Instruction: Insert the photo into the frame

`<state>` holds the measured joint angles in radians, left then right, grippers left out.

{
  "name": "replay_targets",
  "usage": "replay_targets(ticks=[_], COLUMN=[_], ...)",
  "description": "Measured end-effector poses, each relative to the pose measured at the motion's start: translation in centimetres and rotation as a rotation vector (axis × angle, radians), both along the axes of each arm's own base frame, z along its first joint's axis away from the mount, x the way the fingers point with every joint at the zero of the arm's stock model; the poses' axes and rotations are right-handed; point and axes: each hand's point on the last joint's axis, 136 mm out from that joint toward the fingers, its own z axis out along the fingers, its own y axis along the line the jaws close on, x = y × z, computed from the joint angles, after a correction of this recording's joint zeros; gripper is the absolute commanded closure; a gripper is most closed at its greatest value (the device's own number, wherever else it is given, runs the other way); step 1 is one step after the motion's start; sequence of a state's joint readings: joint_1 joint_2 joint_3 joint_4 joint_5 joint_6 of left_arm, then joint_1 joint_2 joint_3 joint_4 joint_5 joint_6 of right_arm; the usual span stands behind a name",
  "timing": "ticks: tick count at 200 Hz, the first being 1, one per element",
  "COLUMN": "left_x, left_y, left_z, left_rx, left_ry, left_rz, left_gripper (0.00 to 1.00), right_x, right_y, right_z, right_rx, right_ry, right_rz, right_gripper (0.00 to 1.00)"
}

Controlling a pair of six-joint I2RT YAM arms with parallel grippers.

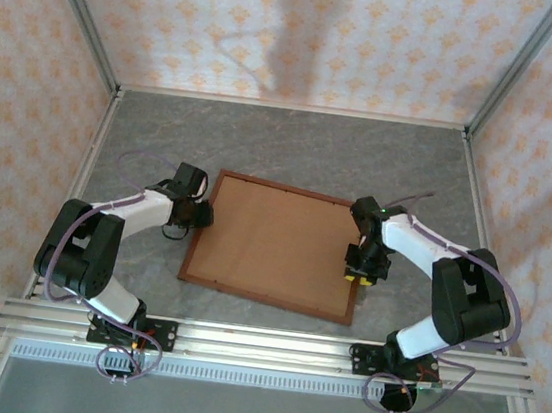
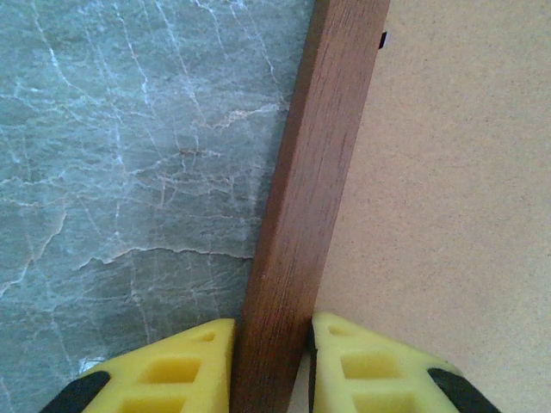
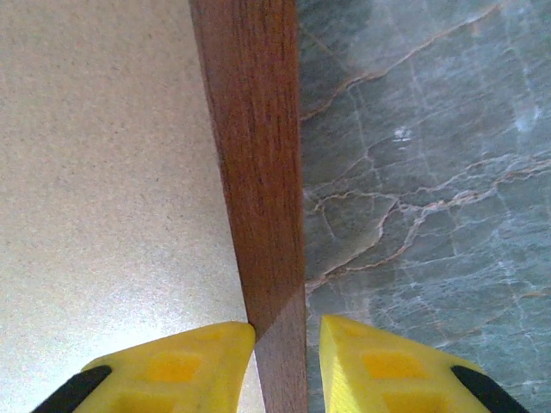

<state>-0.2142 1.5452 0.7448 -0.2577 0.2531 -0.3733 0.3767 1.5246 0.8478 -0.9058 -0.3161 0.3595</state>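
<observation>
The frame (image 1: 264, 301) lies flat on the table with a plain brown backing board (image 1: 277, 242) inside its reddish-brown moulding. The photo is out of view. My left gripper (image 1: 197, 214) is at the frame's left rail. In the left wrist view both yellow fingers (image 2: 194, 361) press the moulding (image 2: 318, 172) of the left rail (image 2: 271, 331). My right gripper (image 1: 354, 267) straddles the right rail. In the right wrist view its (image 3: 288, 331) inner finger touches the moulding (image 3: 258, 172), which runs slightly askew, and a slim gap shows at the outer fingertip (image 3: 362, 361).
The grey marbled table top (image 1: 293, 148) surrounds the frame, with patterned walls behind and at both sides. A metal rail (image 1: 259, 346) runs along the near edge by the arm bases.
</observation>
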Motion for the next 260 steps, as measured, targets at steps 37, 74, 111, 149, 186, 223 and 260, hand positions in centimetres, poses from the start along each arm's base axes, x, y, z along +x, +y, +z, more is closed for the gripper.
replay_targets(ticks=[37,74,111,149,186,223,260], left_x=[0.0,0.0,0.0,0.0,0.0,0.2,0.2], left_y=[0.0,0.0,0.0,0.0,0.0,-0.1,-0.2], left_z=[0.0,0.0,0.0,0.0,0.0,0.1,0.0], left_rx=[0.0,0.0,0.0,-0.001,-0.001,-0.007,-0.012], left_ry=[0.0,0.0,0.0,0.0,-0.001,-0.01,-0.015], left_rz=[0.0,0.0,0.0,0.001,0.003,0.001,0.0], left_gripper=[0.76,0.76,0.76,0.76,0.76,0.76,0.76], right_x=[0.0,0.0,0.1,0.0,0.1,2.4,6.9], right_y=[0.3,0.4,0.4,0.5,0.6,0.2,-1.5], right_z=[-0.2,-0.3,-0.6,-0.8,-0.6,1.4,5.4], right_rx=[0.005,0.004,0.003,0.006,0.01,-0.024,-0.025], right_ry=[0.001,0.004,0.01,0.012,0.006,-0.075,-0.247], right_rz=[0.001,0.003,0.003,0.004,0.006,0.037,-0.013], right_gripper=[0.7,0.7,0.7,0.7,0.67,0.62,0.55])
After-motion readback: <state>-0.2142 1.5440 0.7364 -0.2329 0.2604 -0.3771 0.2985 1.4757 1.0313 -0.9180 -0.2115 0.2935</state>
